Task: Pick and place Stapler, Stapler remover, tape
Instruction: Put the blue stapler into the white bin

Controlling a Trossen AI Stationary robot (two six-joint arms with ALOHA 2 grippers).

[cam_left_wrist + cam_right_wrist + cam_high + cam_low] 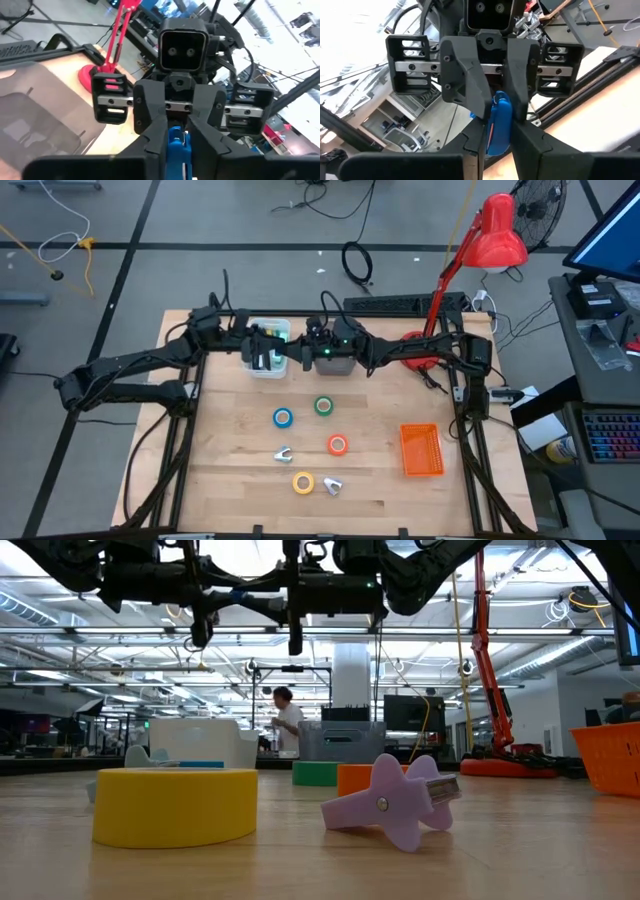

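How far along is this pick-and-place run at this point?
Nothing looks placed: the orange basket is empty. In hand: left hand and right hand both clamp a blue stapler above the table's back edge. Left: four tape rolls and two staple removers lie on the table.

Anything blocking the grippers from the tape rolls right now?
Nothing stands on the table between them. But the left gripper and right gripper both clamp one blue item over the table's back, so neither is free for the tape rolls.

Orange basket right; red lamp behind; person beyond.
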